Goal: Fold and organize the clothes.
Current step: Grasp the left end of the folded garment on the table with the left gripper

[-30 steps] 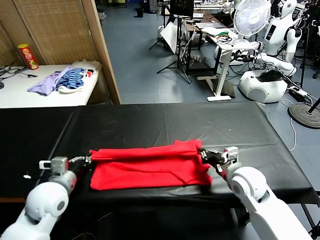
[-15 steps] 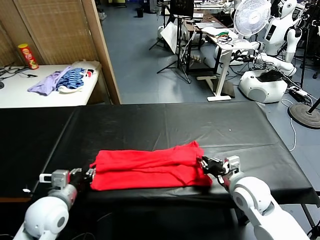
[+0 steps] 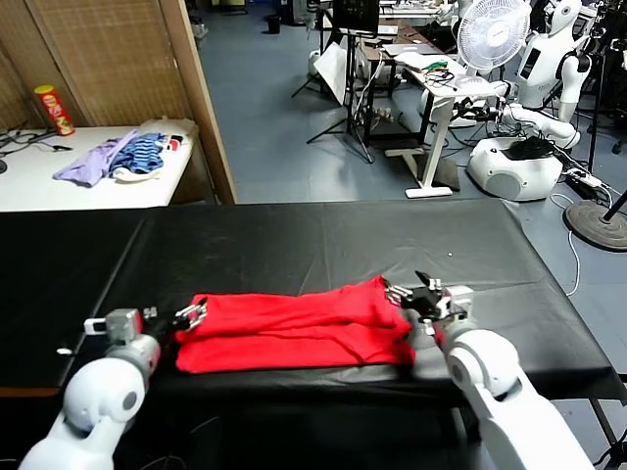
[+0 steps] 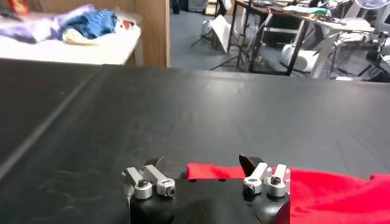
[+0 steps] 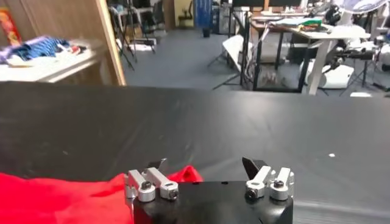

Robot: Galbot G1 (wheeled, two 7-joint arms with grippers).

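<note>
The clothes, one bright red T-shirt (image 3: 294,328), lie folded into a long flat band on the black table (image 3: 323,240), close to the front edge. My left gripper (image 3: 192,315) stands open at the shirt's left end, and in the left wrist view (image 4: 201,164) a red corner (image 4: 210,171) lies just under the gap between the jaws. At the shirt's right end my right gripper (image 3: 415,292) is open too. In its wrist view (image 5: 205,164) a small red peak (image 5: 187,175) shows by one finger. Neither gripper holds cloth.
A white side table (image 3: 59,186) at the back left carries a lilac garment (image 3: 90,162), a blue-striped garment (image 3: 145,154) and a red-and-yellow can (image 3: 54,110). A wooden partition (image 3: 201,98) stands beside it. Beyond the black table are a fan (image 3: 494,34), desks and another white robot (image 3: 534,108).
Both grippers went from shut on the shirt's ends to open and let it go. The shirt's band stayed in about the same place.
</note>
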